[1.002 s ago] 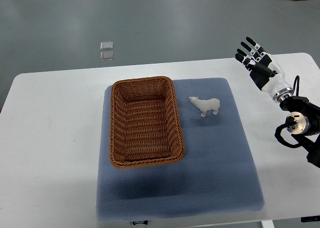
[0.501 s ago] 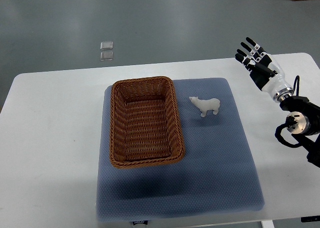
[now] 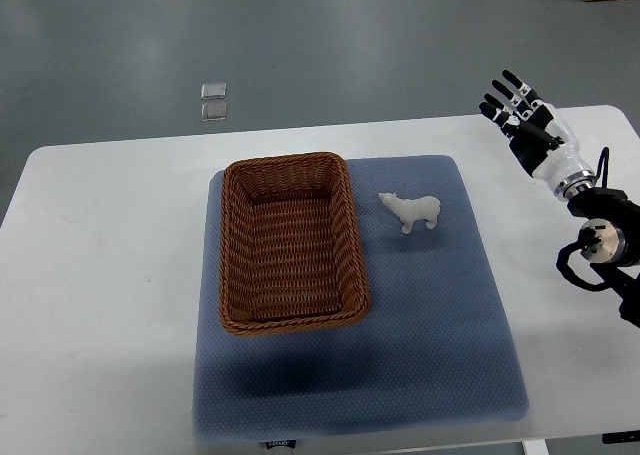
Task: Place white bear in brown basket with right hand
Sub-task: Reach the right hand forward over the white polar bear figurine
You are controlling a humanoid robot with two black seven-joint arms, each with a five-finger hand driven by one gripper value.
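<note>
Your right hand (image 3: 528, 127) is spread wide, holding nothing, over the white table's (image 3: 100, 275) far right edge. Small white toy bear (image 3: 411, 212) stands on the blue-grey padded mat (image 3: 430, 335), just beside the empty brown woven wicker basket (image 3: 290, 241), well apart from the hand

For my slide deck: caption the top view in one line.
Right hand open above the table's far right, white bear standing on the blue mat beside the empty brown basket.
</note>
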